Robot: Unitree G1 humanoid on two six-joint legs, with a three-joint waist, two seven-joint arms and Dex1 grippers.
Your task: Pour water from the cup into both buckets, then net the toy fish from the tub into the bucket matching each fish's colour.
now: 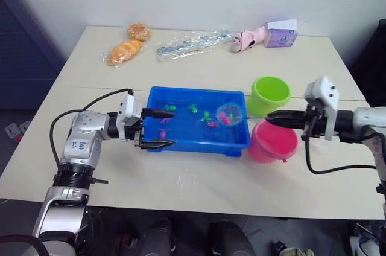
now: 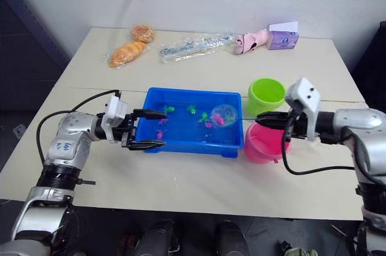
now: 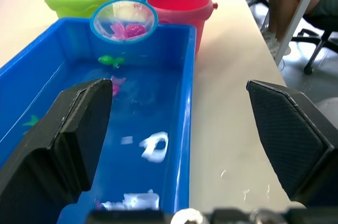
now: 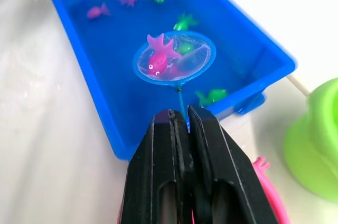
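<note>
The net [image 4: 174, 57], with a pink fish [image 4: 158, 57] inside, is gripped by the right claw [image 4: 179, 123] above the tub [image 1: 238, 141]; the left claw [image 1: 158, 128] is held open.

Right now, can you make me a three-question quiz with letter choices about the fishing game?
1. Where is the round blue-rimmed mesh net?
A over the shallow blue plastic tub
B in the lime green plastic bucket
C on the table

2. What colour is the toy fish in the net?
A green
B pink
C yellow

3. How is the left gripper?
A open
B shut
C holding a bucket

Answers:
1 A, the hoop hangs above the tub.
2 B, a pink fish lies in the mesh.
3 A, its fingers stand apart.
</note>
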